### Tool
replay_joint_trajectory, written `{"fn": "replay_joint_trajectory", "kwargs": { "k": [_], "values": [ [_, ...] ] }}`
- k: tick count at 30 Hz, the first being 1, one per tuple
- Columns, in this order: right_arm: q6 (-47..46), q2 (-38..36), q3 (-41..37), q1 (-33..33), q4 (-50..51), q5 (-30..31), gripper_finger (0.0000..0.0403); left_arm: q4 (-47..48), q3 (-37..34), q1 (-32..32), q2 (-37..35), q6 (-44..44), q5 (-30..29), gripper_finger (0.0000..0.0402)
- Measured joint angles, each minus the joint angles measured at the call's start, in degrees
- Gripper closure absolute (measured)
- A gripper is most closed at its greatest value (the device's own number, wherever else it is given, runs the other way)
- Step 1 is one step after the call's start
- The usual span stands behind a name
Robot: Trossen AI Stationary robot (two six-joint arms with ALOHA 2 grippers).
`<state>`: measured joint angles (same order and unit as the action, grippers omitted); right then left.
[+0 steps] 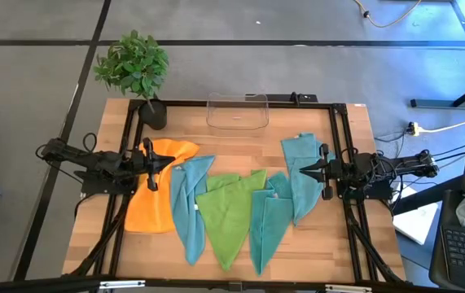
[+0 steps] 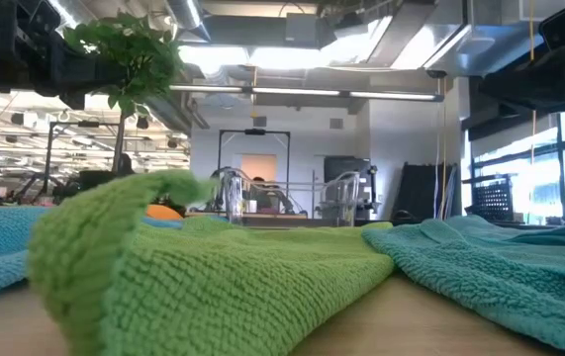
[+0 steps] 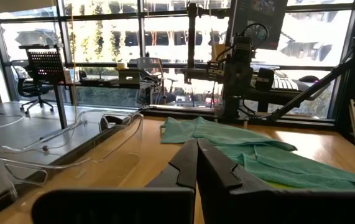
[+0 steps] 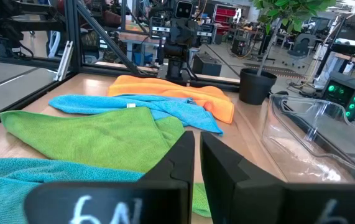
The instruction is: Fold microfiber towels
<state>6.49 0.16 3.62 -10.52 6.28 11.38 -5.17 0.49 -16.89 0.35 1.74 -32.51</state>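
Several microfiber towels lie crumpled and overlapping on the wooden table: an orange towel (image 1: 155, 202) at the left, a teal towel (image 1: 190, 207) beside it, a lime green towel (image 1: 230, 213) in the middle, and two more teal towels (image 1: 266, 224) (image 1: 304, 183) toward the right. My left gripper (image 1: 160, 160) points level over the orange towel's far part, shut (image 3: 197, 163) and holding nothing. My right gripper (image 1: 301, 171) points level over the rightmost teal towel, its fingers (image 4: 197, 155) close together with nothing between them. The low view shows the green towel (image 2: 213, 287) up close.
A clear plastic bin (image 1: 238, 111) stands at the table's far edge, with a potted plant (image 1: 134, 69) at the far left corner. A black frame (image 1: 338, 130) runs round the table. Bare wood (image 1: 240, 150) shows between the bin and the towels.
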Motion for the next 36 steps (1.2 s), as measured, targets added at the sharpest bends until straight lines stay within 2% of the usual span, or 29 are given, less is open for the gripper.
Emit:
{"fn": "replay_joint_trajectory", "kwargs": {
  "k": [29, 34, 36],
  "values": [
    [-0.3, 0.0, 0.0, 0.0, -0.1, 0.0, 0.0373, 0.0, 0.0, 0.0, 0.0, 0.1, 0.0, 0.0401],
    [-4.1, 0.0, 0.0, 0.0, -0.1, 0.0, 0.0373, -3.0, 0.0, 0.0, 0.0, 7.7, 0.0, 0.0401],
    [-4.8, 0.0, 0.0, 0.0, -1.0, 0.0, 0.0373, -3.9, 0.0, 0.0, 0.0, 8.0, 0.0, 0.0401]
  ]
}}
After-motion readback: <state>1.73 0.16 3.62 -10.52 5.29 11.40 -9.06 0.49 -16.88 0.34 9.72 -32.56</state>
